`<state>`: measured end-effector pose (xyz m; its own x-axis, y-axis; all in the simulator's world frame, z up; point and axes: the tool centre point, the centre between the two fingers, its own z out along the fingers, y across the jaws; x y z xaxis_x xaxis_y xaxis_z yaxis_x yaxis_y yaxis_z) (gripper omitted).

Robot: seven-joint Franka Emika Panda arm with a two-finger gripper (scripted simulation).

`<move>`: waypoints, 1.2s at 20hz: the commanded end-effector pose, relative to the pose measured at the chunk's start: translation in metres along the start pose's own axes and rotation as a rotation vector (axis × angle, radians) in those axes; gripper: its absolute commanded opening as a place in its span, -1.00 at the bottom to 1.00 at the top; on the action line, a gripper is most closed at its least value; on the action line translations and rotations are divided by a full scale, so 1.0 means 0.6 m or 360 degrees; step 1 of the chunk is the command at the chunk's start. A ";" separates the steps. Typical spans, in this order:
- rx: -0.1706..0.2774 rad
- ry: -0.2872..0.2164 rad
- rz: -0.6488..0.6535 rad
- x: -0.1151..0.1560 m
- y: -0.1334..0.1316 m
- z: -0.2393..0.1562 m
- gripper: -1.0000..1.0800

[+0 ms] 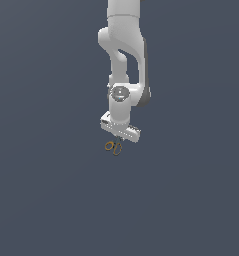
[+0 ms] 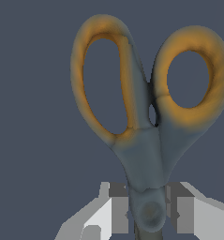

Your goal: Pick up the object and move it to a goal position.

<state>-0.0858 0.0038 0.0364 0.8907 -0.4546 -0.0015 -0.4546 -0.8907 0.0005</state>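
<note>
The tiny scissors (image 1: 113,147) with two orange-brown ring handles hang just under my white gripper (image 1: 119,140) in the exterior view, just below the middle of the picture. In the wrist view the scissors (image 2: 146,140) fill the frame, rings pointing away from the hand. My gripper (image 2: 150,213) is shut on the scissors at the grey pivot part, with a finger pad (image 2: 118,211) on each side. The blades are mostly cut off by the bottom edge of the wrist view.
Only a plain dark blue-grey ground (image 1: 51,200) shows around the arm. No other objects, containers or edges are in view.
</note>
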 end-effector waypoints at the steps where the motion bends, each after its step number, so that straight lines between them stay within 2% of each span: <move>1: 0.0001 0.0002 -0.0001 -0.010 -0.005 -0.022 -1.00; 11: 0.0001 0.0002 -0.0001 -0.071 -0.034 -0.147 -1.00; 24: -0.0004 0.0006 0.0000 -0.162 -0.079 -0.342 -1.00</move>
<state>-0.1458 0.0844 0.2276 0.8909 -0.4542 0.0015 -0.4542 -0.8909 0.0020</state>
